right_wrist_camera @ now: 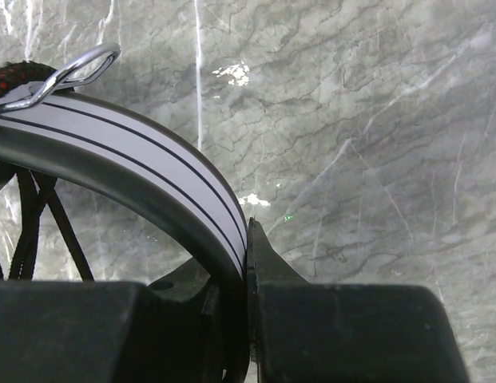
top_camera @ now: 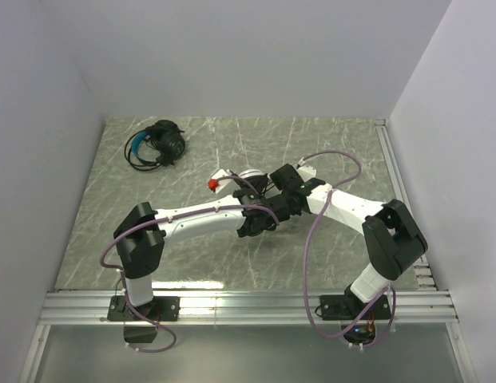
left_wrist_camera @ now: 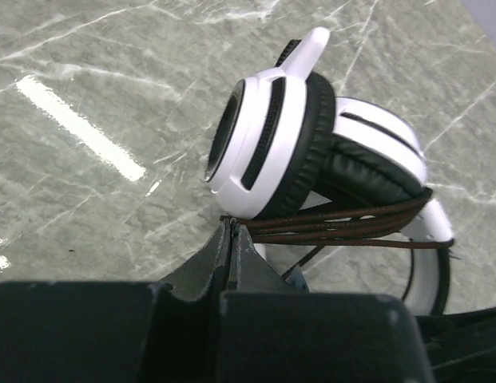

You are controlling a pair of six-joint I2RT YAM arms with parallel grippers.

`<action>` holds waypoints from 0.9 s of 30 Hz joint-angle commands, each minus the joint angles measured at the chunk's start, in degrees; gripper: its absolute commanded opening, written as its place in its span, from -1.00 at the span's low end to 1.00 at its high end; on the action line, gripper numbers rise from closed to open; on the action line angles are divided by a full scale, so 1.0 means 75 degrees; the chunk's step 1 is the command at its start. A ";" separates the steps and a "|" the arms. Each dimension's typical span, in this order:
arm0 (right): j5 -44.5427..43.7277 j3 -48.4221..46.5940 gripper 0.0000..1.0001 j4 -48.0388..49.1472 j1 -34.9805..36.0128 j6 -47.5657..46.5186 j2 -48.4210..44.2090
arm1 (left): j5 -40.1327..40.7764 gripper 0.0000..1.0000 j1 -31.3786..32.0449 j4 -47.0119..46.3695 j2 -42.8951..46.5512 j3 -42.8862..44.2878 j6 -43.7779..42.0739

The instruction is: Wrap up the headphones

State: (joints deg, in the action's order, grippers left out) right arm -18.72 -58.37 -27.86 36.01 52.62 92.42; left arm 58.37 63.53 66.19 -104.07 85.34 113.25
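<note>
The white headphones [top_camera: 249, 176] with black ear pads are at the table's middle, held between both arms. In the left wrist view the white headphones [left_wrist_camera: 271, 140] stand on edge, with the dark cable [left_wrist_camera: 351, 223] wound in several turns below the ear cups. My left gripper [left_wrist_camera: 232, 226] is shut on this cable; from above it [top_camera: 251, 201] is just in front of the headset. My right gripper [right_wrist_camera: 246, 233] is shut on the white striped headband [right_wrist_camera: 144, 155]; from above it [top_camera: 270, 187] is at the headset's right. The black headphones with the blue headband [top_camera: 156, 145] lie at the back left, cable bundled.
White walls close the table on the left, back and right. A metal rail [top_camera: 232, 305] runs along the near edge. A red tip [top_camera: 212, 184] sticks out at the white headset's left. Purple arm cables [top_camera: 315, 239] loop beside the right arm.
</note>
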 commanded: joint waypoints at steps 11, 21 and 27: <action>0.0375 0.0540 -1.00 0.1112 0.0015 0.0285 -0.0522 | -0.0657 -0.99 -0.0302 -0.1396 0.0201 -0.0691 0.4681; 0.0843 0.1207 -0.97 0.1580 0.0039 -0.0066 -0.0487 | -0.0962 -0.99 -0.0314 -0.2087 0.0177 -0.1195 0.4482; 0.1008 0.1524 -0.68 0.1792 0.0074 -0.0184 -0.0698 | -0.1032 -0.99 -0.0302 -0.2263 0.0212 -0.1335 0.4423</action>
State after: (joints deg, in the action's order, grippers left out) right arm -14.85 -47.51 -19.40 36.01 51.96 91.07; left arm 50.06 61.43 51.24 -103.79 76.44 113.43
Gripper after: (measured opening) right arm 0.149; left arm 0.016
